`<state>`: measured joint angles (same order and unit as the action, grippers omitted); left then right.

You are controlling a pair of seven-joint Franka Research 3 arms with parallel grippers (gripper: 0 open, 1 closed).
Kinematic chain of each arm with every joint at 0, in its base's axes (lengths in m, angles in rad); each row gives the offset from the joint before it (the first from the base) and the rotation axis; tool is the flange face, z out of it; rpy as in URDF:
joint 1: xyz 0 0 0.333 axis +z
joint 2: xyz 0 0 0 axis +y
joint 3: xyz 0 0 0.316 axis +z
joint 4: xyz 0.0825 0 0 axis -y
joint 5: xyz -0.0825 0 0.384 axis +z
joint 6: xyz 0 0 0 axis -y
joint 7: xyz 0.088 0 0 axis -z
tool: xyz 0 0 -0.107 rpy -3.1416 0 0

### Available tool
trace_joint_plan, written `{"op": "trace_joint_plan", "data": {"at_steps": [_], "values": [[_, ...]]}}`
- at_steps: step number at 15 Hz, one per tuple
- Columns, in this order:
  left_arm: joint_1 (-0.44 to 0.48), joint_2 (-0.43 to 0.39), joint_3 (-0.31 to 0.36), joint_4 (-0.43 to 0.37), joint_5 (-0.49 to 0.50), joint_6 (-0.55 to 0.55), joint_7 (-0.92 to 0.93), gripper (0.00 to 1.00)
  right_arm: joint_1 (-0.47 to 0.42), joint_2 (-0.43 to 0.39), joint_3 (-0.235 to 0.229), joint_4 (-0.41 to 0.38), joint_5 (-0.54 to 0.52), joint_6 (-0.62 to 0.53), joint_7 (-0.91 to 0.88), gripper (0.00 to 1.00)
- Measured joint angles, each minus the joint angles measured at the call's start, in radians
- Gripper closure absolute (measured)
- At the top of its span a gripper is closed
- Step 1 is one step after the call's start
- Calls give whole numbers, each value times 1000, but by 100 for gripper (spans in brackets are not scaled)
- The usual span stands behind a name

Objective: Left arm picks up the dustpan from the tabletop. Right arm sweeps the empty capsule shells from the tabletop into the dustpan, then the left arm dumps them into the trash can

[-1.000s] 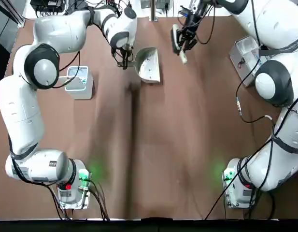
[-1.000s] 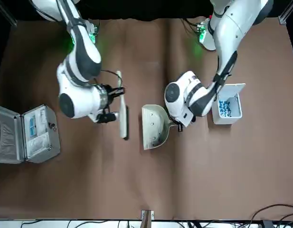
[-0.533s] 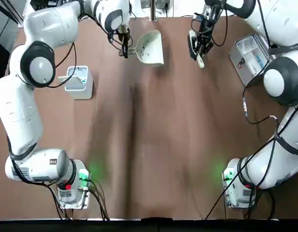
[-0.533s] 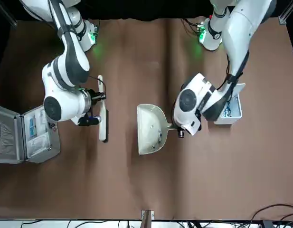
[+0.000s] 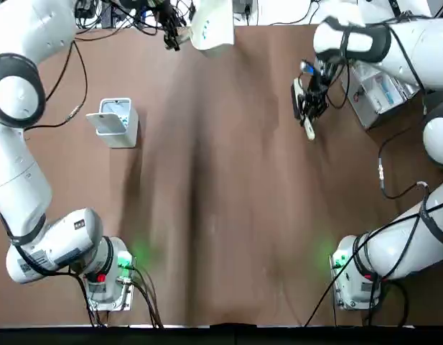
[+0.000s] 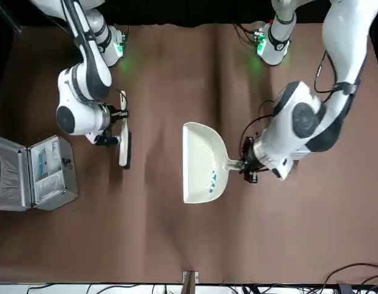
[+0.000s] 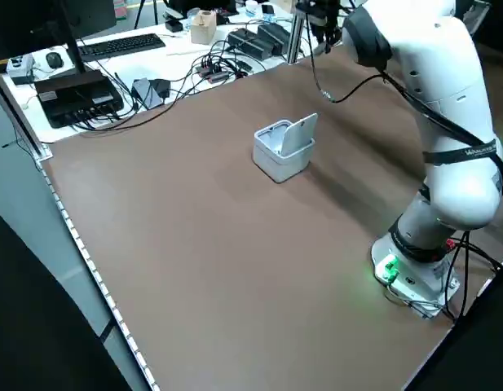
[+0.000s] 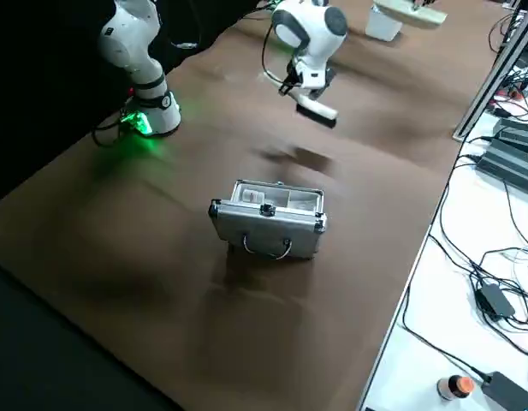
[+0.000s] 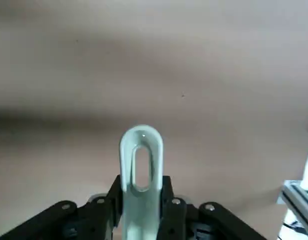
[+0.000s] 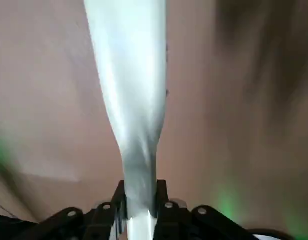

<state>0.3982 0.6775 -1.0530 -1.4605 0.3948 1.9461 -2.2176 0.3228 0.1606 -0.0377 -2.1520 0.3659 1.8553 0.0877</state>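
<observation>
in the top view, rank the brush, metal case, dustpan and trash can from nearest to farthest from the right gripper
1. brush, held in the right gripper.
2. metal case, on the table's right side.
3. dustpan, raised at the far edge.
4. trash can, far left.

Left pincer raised and clamped; right pincer clamped, hovering low.

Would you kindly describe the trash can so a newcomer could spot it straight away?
Start at the brown tabletop and go to the robot's left half. The trash can stands there alone: a small light-grey box with its white flap lid tipped up. Unlike the silver metal case on the right side, it is open-topped and plastic-looking.
</observation>
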Motion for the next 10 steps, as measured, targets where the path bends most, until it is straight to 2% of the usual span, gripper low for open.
{"op": "trace_joint_plan", "data": {"at_steps": [4,6,10], "values": [[112,-1,-77,34,-12,-73,87,67,56,-10,13,-103,0,61,-1,74],[183,-1,-114,62,-26,-145,167,67,111,-21,15,-170,0,86,1,74],[263,-1,-150,77,-29,-189,234,67,155,-68,16,-259,0,135,15,74]]}}
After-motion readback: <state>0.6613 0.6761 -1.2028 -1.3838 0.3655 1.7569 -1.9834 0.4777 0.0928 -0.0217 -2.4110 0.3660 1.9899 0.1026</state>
